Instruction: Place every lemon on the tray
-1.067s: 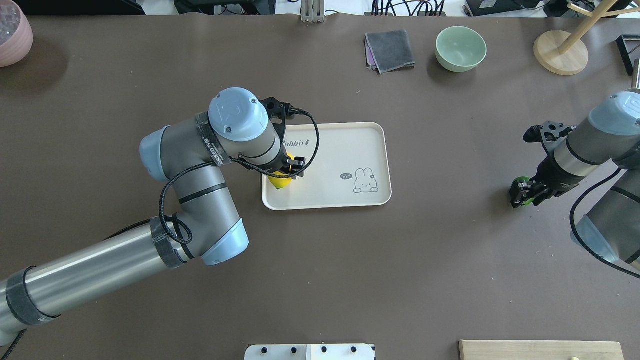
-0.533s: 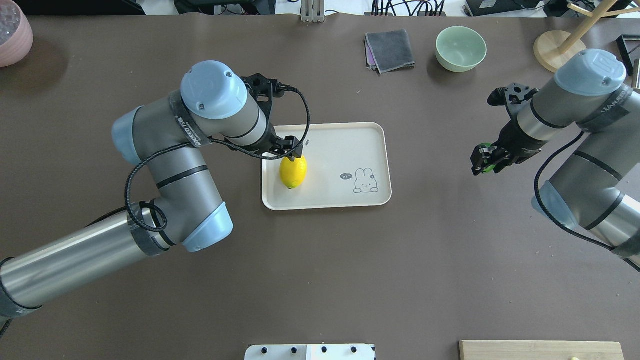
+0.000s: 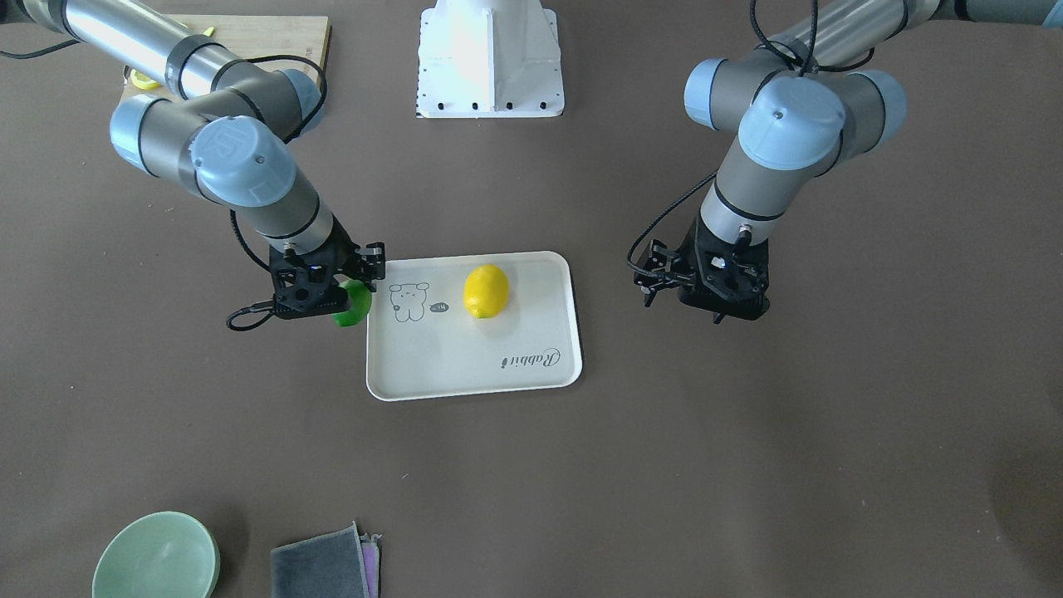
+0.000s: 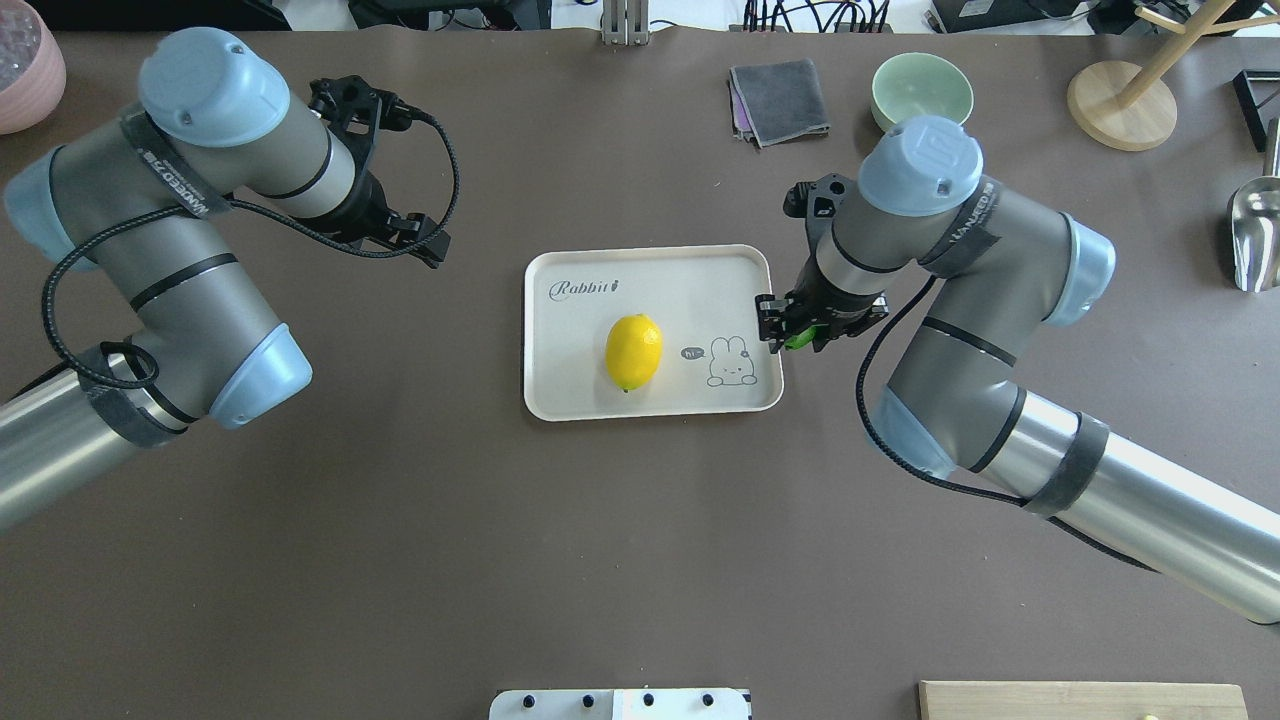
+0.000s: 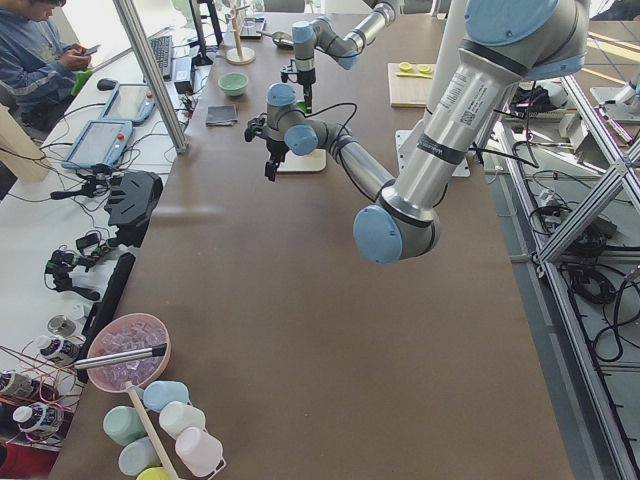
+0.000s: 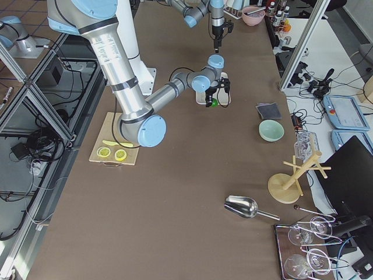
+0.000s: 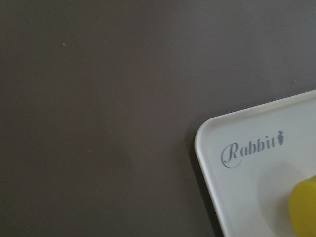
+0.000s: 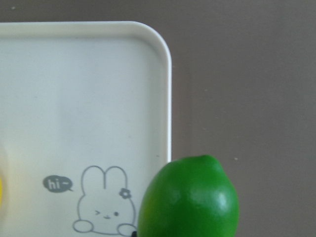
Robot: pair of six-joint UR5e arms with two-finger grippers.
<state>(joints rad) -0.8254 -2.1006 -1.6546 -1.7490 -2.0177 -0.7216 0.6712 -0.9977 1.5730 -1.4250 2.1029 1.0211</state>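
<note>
The yellow lemon (image 4: 633, 352) lies free near the middle of the cream tray (image 4: 700, 280), left of the rabbit print. It also shows in the front view (image 3: 486, 291). My right gripper (image 4: 797, 335) is shut on the green lemon (image 4: 798, 341) and holds it at the tray's right rim. In the right wrist view the green lemon (image 8: 190, 197) overlaps the rim (image 8: 169, 98) and the table beside it. My left gripper (image 4: 418, 243) is open and empty, over bare table to the left of the tray and a little behind it.
A green bowl (image 4: 921, 95) and a grey cloth (image 4: 780, 100) sit behind the tray. A wooden stand (image 4: 1120, 105) and a metal scoop (image 4: 1255, 235) are far right. A pink bowl (image 4: 25, 65) is back left. A wooden cutting board (image 4: 1080, 700) is at the near right.
My left gripper let go of the yellow lemon on the tray and drew back to the left. My right gripper carried the green lemon leftward to the tray's right rim.
</note>
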